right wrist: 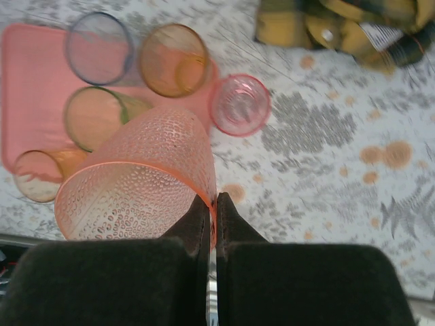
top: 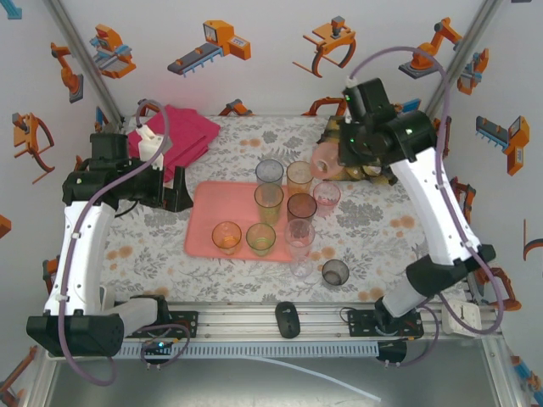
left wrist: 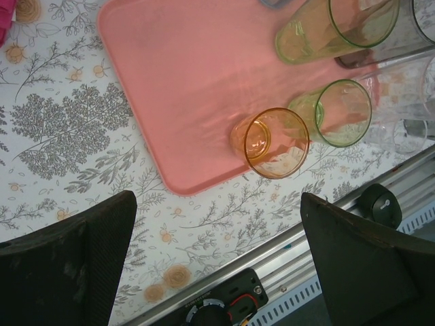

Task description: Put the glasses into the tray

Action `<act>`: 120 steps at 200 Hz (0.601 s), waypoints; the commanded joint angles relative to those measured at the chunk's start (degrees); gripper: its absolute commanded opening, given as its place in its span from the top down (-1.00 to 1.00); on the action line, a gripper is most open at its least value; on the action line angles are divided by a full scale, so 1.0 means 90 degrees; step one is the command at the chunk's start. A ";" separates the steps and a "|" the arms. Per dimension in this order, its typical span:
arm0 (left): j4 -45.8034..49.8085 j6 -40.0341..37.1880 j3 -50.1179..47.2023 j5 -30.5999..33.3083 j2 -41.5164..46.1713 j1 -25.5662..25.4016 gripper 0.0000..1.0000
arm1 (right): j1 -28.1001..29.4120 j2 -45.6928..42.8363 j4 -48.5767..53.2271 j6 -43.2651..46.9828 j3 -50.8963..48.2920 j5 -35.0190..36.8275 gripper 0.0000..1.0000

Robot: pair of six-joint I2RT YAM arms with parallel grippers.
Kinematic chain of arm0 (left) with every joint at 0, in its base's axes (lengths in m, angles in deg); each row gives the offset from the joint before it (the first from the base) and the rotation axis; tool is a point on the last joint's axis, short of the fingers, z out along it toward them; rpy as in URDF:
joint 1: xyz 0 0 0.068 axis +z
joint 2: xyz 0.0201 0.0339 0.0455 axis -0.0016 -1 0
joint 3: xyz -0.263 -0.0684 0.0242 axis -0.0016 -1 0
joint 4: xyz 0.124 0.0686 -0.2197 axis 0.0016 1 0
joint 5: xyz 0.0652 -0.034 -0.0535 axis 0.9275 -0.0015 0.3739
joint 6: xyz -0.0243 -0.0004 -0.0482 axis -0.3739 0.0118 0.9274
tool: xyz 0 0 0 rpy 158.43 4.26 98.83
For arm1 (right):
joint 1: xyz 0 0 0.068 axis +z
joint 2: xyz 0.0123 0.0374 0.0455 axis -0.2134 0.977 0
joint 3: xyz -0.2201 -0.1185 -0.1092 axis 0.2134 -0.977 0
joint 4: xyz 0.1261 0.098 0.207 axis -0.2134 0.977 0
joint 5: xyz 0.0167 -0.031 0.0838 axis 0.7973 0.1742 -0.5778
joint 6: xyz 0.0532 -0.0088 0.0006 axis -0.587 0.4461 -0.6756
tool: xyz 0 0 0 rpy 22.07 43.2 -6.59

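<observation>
1. Right tool [right wrist: 211,204] is pressed together, pinching the rim wall of a salmon-pink dimpled transparent tumbler [right wrist: 136,183].
2. From the top view, that tumbler [top: 322,161] is held tilted, up off the floral-patterned worktop [top: 382,220], beyond the far right corner of the group of glasses.
3. Left tool [left wrist: 217,200] is spread wide with nothing between its fingers. From above, it [top: 180,197] sits just beside the far left edge of the large flat salmon-pink rectangular plastic tray [top: 204,216].
4. That tray lies mid-worktop. At its near edge stand a small amber transparent tumbler [top: 226,236] and, just beside it, a green transparent tumbler [top: 260,239].
5. Farther back on the tray stand a yellow-green tumbler [top: 269,199], a blue-grey tumbler [top: 270,172] and a taller amber tumbler [top: 299,176].
6. Off the tray on the right stand a pink tumbler [top: 327,195] and, nearer the arms, a smoky dark tumbler [top: 335,272].
7. Two clear tumblers stand at the tray's near right corner; I cannot tell whether either is on the tray.
8. Folded magenta cloth [top: 191,131] lies at the far left, and a yellow-and-black checked cloth [right wrist: 340,27] at the far right.
</observation>
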 commanded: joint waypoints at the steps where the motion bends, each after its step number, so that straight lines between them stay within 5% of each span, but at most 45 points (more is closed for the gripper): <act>1: -0.0047 -0.0052 -0.0073 0.0014 0.0136 -0.0027 -0.98 | 0.0502 0.0715 0.0147 0.0174 0.0958 -0.0033 1.00; 54: -0.0135 0.0006 -0.0127 -0.0034 0.0214 0.0044 -0.98 | 0.1474 0.2684 0.0148 0.0309 0.3212 -0.0386 1.00; 120: -0.0138 0.0059 -0.0124 -0.0149 0.0256 0.0109 -0.97 | 0.2130 0.3191 -0.0882 0.0280 0.2605 -0.0445 1.00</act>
